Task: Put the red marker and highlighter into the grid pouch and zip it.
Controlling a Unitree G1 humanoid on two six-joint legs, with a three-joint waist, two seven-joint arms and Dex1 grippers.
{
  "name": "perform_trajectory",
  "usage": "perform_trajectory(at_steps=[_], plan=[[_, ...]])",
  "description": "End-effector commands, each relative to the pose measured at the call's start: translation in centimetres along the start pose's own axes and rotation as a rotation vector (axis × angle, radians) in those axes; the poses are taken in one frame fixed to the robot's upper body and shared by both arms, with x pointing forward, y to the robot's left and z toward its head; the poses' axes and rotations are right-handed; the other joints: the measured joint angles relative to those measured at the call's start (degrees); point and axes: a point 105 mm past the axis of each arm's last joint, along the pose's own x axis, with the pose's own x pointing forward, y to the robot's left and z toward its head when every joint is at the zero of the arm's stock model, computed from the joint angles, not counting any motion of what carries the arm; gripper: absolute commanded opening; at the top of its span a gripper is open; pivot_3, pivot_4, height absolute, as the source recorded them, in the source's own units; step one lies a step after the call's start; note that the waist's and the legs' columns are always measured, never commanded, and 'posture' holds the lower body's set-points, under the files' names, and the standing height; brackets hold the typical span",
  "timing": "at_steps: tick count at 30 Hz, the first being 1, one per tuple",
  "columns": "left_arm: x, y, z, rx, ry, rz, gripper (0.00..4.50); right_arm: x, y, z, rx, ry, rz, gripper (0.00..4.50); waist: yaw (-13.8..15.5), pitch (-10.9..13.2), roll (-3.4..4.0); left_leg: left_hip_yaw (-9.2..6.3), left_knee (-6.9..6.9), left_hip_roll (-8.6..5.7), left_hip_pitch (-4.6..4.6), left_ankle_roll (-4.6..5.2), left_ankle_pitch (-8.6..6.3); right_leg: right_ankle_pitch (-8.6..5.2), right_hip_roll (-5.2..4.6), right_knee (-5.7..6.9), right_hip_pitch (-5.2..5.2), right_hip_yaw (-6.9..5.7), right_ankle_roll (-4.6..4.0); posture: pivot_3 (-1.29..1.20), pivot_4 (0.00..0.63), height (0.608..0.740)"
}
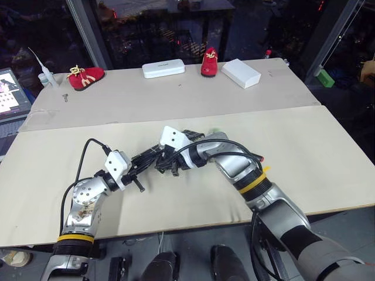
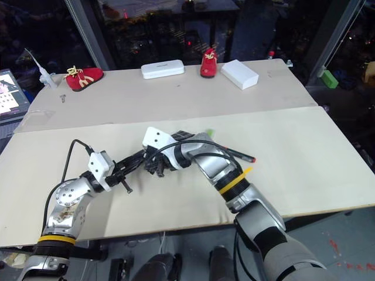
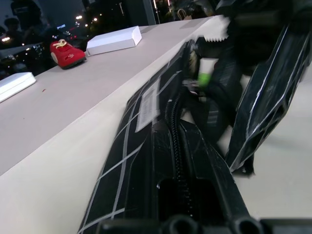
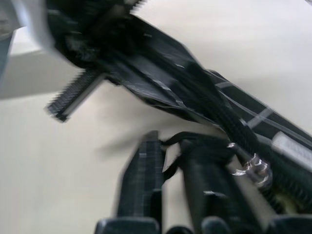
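The grid pouch [image 1: 151, 156] lies black with white lines near the table's front, held up at its near end by my left gripper [image 1: 138, 168], which is shut on it. The left wrist view looks along the pouch's zipper [image 3: 176, 146] and white label [image 3: 147, 103]. My right gripper [image 4: 168, 144] is beside the pouch's top edge, fingers slightly parted, with the black pull cord [image 4: 171, 141] between them and the metal zipper pull [image 4: 251, 168] close by. The red marker [image 2: 241, 156] lies on the table behind my right forearm. A light-green bit of the highlighter [image 2: 209, 132] peeks out at the pouch's far end; I cannot tell whether it is inside.
At the back of the table sit two red shoes [image 1: 86, 76] [image 1: 210, 62], a white case [image 1: 163, 68] and a white box [image 1: 241, 72]. A laptop [image 1: 10, 93] is at the far left, and a green block [image 1: 324, 78] lies beyond the right edge.
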Motion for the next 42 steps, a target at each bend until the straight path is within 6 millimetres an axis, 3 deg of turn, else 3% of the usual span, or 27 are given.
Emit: perform_trajectory(at_steps=[1,3,8,11,13,15,20,26,38,42], plan=[[0.0,0.4,0.7,0.029,-0.017,0.008,0.0,-3.3,-1.5,0.8,-0.021,-0.027,-0.028,2.66,0.22,0.0,0.0,0.0,0.0,-0.01,-0.01,0.0,0.0,0.0,-0.01,-0.01,0.01,-0.02,0.01,0.0,0.15,0.74],[-0.1,0.5,0.8,0.029,-0.018,0.011,0.0,-5.0,-1.8,0.4,0.006,-0.022,-0.015,3.32,0.25,0.0,0.0,0.0,0.01,-0.02,-0.03,0.0,0.0,0.01,-0.02,-0.03,0.01,-0.03,0.01,0.0,0.15,0.74],[-0.2,0.5,0.8,0.03,-0.017,0.016,0.0,-9.6,-1.2,-0.2,-0.046,-0.021,0.036,3.32,0.13,0.0,0.0,0.0,0.03,0.01,-0.05,0.03,-0.02,0.0,-0.01,-0.05,0.01,-0.03,0.02,0.0,0.15,0.74],[-0.3,0.5,0.9,0.032,-0.018,0.019,0.0,-12.2,-1.8,0.2,-0.065,-0.043,-0.016,3.32,0.08,0.0,-0.01,0.01,0.03,0.01,-0.03,0.03,-0.02,0.0,-0.02,-0.07,0.04,-0.03,0.02,0.0,0.15,0.74],[-0.4,0.5,1.0,0.033,-0.017,0.024,0.0,-15.1,-2.8,0.1,-0.093,-0.06,-0.106,3.32,0.12,0.01,-0.01,0.03,0.03,0.01,-0.03,0.03,-0.02,0.0,-0.04,-0.07,0.04,-0.03,0.02,0.0,0.15,0.74],[-0.6,0.6,1.0,0.033,-0.015,0.031,0.0,-17.6,-4.0,-1.2,-0.094,-0.018,-0.219,3.32,0.53,0.01,-0.02,0.04,0.03,0.01,-0.04,0.04,-0.02,0.0,-0.05,-0.08,0.05,-0.04,0.02,0.0,0.15,0.74],[-0.9,0.6,1.1,0.03,-0.013,0.042,0.0,-20.6,-5.8,-6.1,0.006,0.089,-0.387,3.32,1.4,0.0,-0.05,0.12,0.03,0.03,-0.01,0.09,-0.05,0.01,-0.07,-0.14,0.09,-0.03,0.02,0.0,0.15,0.74],[-0.9,0.6,1.1,0.027,-0.011,0.041,0.0,-20.0,-6.7,-10.0,0.158,0.124,-0.437,3.32,1.4,0.01,-0.05,0.4,0.03,0.1,0.06,0.09,-0.05,0.04,-0.09,-0.12,0.09,0.14,-0.01,0.0,0.15,0.74],[-0.8,0.8,1.5,0.03,-0.02,0.042,0.0,-18.6,-7.9,-14.5,0.283,0.192,-0.469,3.32,1.66,0.01,-0.05,0.52,0.07,0.13,0.06,0.13,-0.08,0.08,-0.06,-0.16,0.1,0.17,0.02,0.0,0.15,0.74],[-0.8,0.7,1.5,0.031,-0.02,0.042,0.0,-18.7,-7.7,-15.5,0.305,0.213,-0.471,2.25,1.59,0.0,-0.05,0.59,0.07,0.13,0.1,0.14,-0.08,0.08,-0.07,-0.15,0.12,0.22,0.02,0.0,0.15,0.74]])
